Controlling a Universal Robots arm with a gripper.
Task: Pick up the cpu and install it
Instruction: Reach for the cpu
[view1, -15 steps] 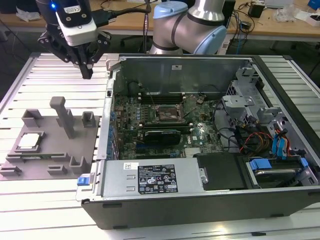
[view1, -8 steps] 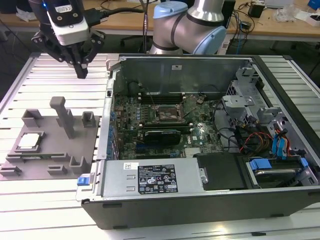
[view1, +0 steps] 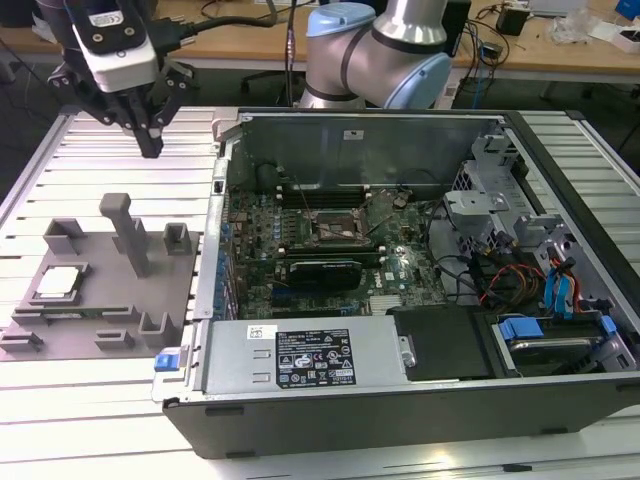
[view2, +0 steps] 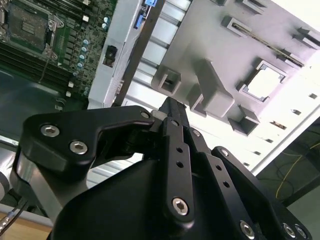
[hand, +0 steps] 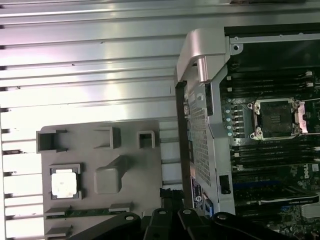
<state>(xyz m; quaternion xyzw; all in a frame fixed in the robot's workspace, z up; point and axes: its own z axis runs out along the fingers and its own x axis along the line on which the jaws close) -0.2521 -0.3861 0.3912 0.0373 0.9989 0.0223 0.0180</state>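
Note:
The cpu (view1: 58, 282) is a small silvery-white square lying flat in a recess of the grey fixture plate (view1: 150, 295), at the exterior view's left. It also appears as the cpu (view2: 264, 83) in the second wrist view and the cpu (hand: 65, 182) in the first wrist view. My gripper (view1: 150, 146) hangs high above the slatted table, behind the plate and well apart from the chip. Its black fingers (view2: 172, 112) are shut together with nothing between them. The black socket (view1: 335, 226) sits on the motherboard inside the open computer case (view1: 400, 130), also seen as the socket (hand: 275, 119).
A tall grey post (view1: 125, 232) and small holders rise from the fixture plate beside the chip. The case wall (view1: 212, 240) stands between plate and motherboard. A dark expansion card (view1: 322, 272), a power supply (view1: 300, 358) and cables (view1: 500, 280) crowd the case.

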